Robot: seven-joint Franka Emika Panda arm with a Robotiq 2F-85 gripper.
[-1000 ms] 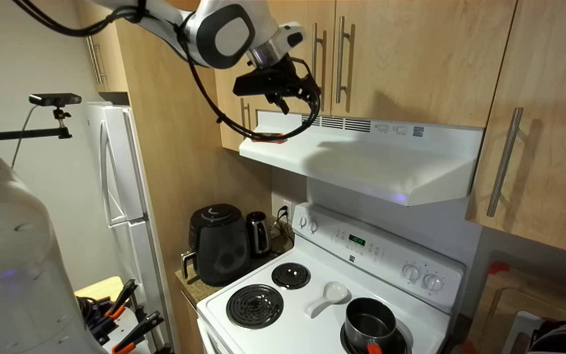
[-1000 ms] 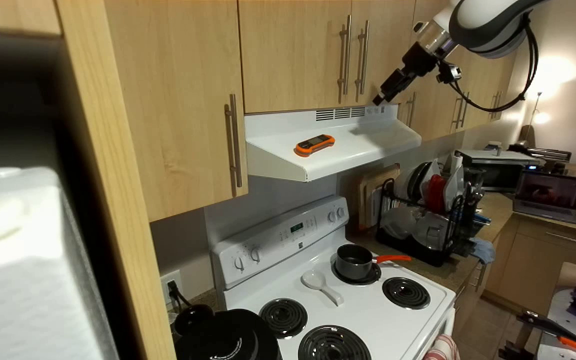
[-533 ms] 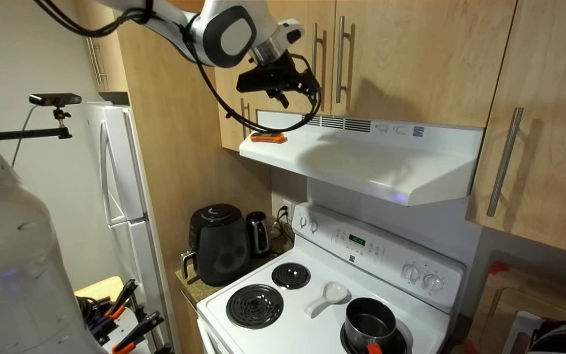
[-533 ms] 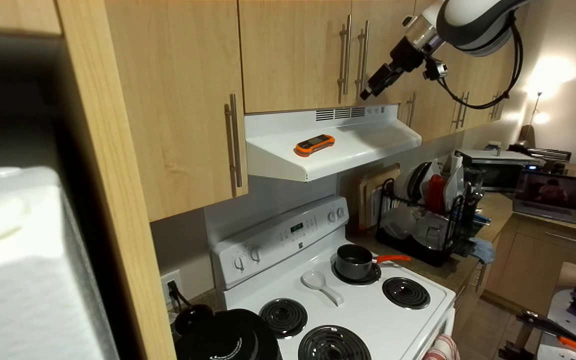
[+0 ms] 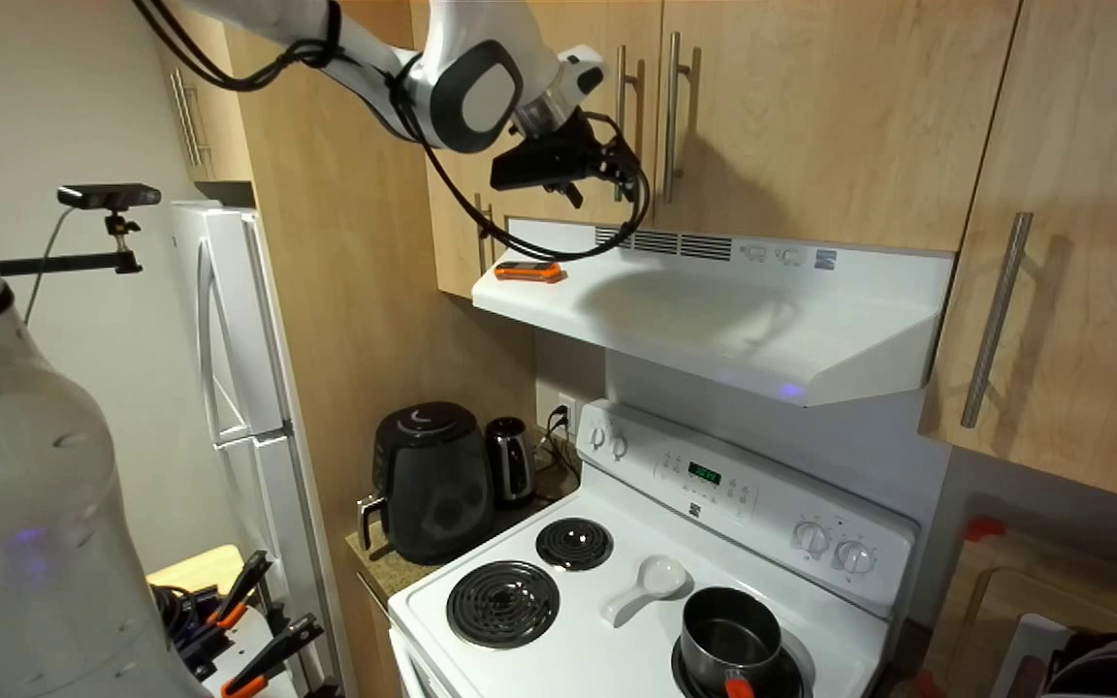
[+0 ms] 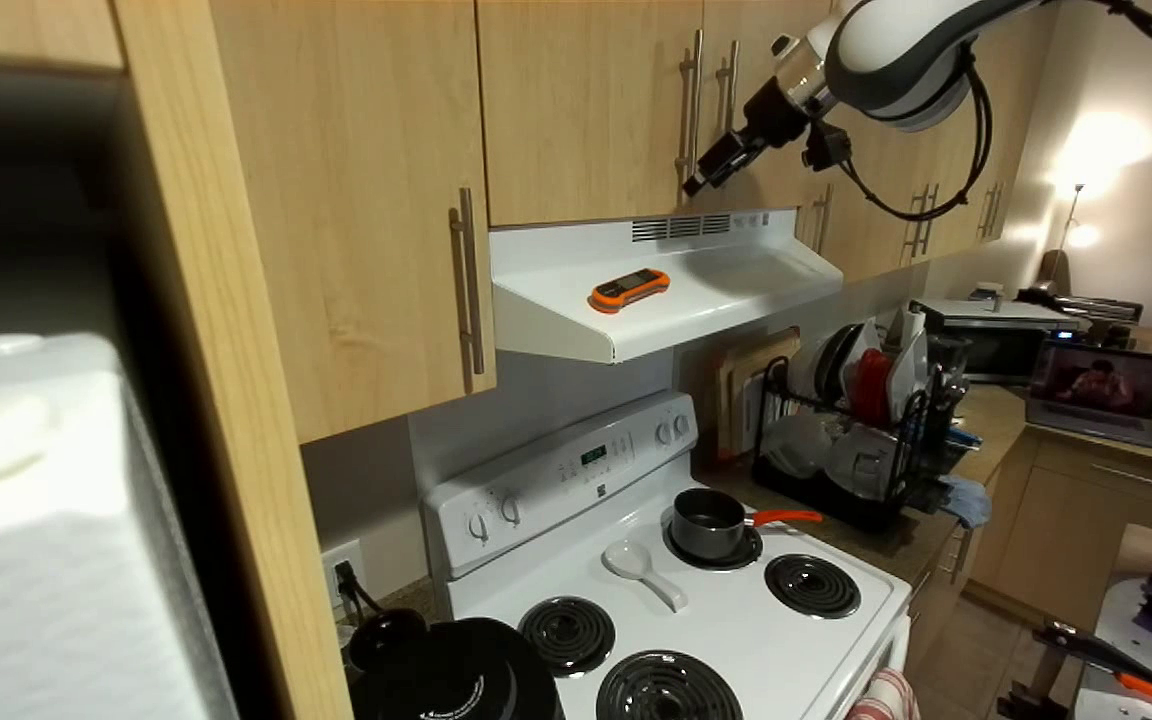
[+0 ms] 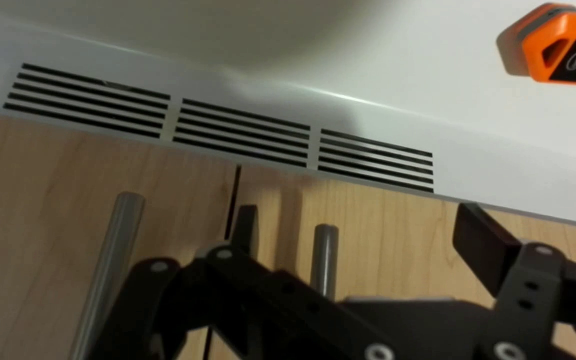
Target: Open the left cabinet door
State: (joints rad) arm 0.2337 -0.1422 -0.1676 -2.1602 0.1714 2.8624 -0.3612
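Observation:
The left cabinet door point(image 6: 586, 120) is a light-wood panel above the range hood, flush with its neighbour. Its slim vertical metal handle point(image 6: 693, 90) runs near the panel's right edge. In both exterior views my gripper point(image 6: 704, 180) hovers close to that handle's lower end. The wrist view is upside down: there the handle point(image 7: 324, 257) rises between the spread jaws of my gripper point(image 7: 363, 232), nearer one finger point(image 7: 244, 230), which stands over the seam between the two doors. No grip or contact is visible. The arm covers part of the left cabinet door point(image 5: 597, 24).
The twin door point(image 5: 840, 107) has its own bar handle point(image 7: 110, 280) just across the seam. Below is the white range hood point(image 6: 556, 290), with an orange device point(image 6: 628, 290) on it. Underneath, the stove point(image 5: 617, 669) carries a pot point(image 5: 731, 635) and a spoon rest point(image 5: 651, 586).
My gripper has moved leftward in the exterior view where the device lies on the near side of the hood, coming to the left door's handle. Its jaws have stayed spread. Both doors are unmoved.

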